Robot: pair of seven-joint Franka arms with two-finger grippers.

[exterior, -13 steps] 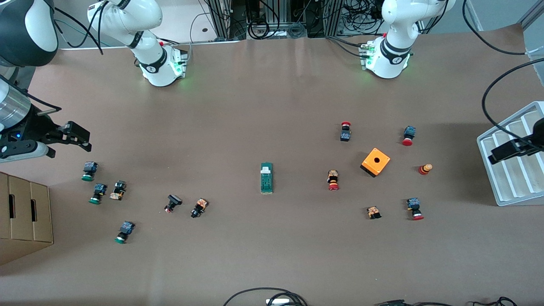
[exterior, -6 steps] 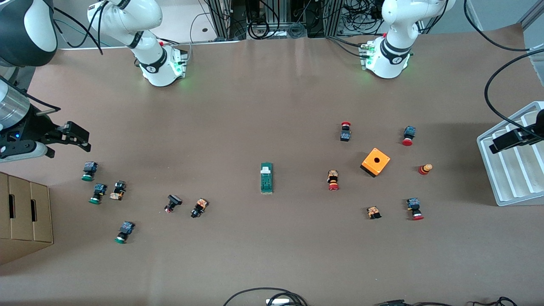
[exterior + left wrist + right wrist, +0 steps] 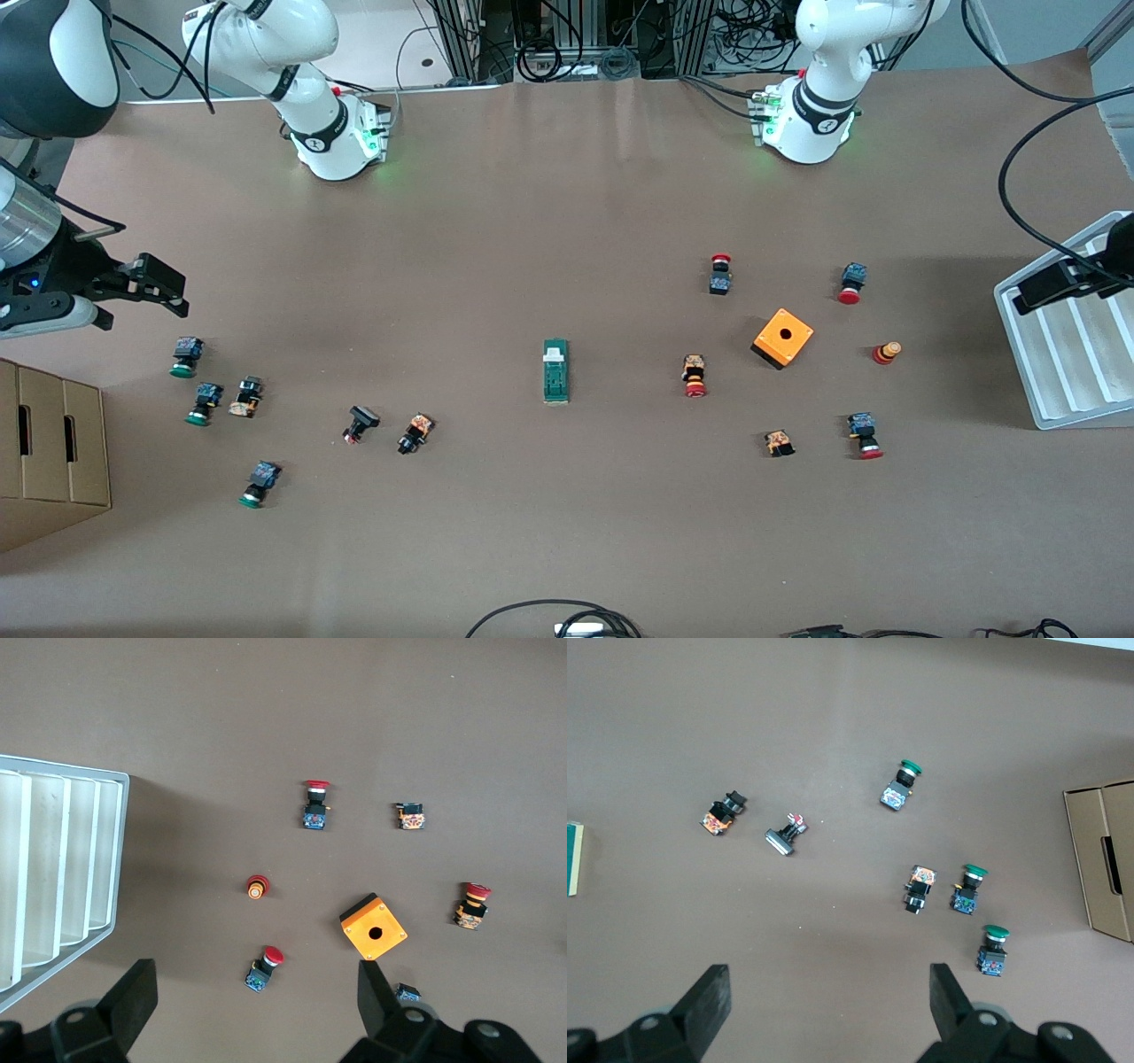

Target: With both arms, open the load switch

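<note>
Found the left gripper [image 3: 253, 992] with fingers spread wide and nothing held, hanging over the rim of a white slotted tray [image 3: 1063, 390] at the three o'clock edge of the front view. Found the right gripper [image 3: 828, 979] equally wide and empty, over bare table at the nine o'clock edge, at twelve o'clock from a cluster of green-capped push buttons [image 3: 184, 354]. Noted a cardboard box [image 3: 44, 452] at eight o'clock of that view.

Located the load switch [image 3: 555, 372] flat on the table [image 3: 567, 221] at mid-table, well apart from both grippers. Recorded as nearest items a black-and-orange button [image 3: 415, 432] at eight o'clock from it and a red-capped button [image 3: 695, 375] at three o'clock, both clear of it. Noted an orange cube box [image 3: 783, 337] with a hole on top farther out at three o'clock.

Described the switch as a narrow dark-green block, long axis running twelve to six, white piece [image 3: 554, 354] at the twelve o'clock end.

Saw the switch whole in the front view only; caught just its green edge in the right wrist view. Confirmed each finger spread only from the wrist views.
</note>
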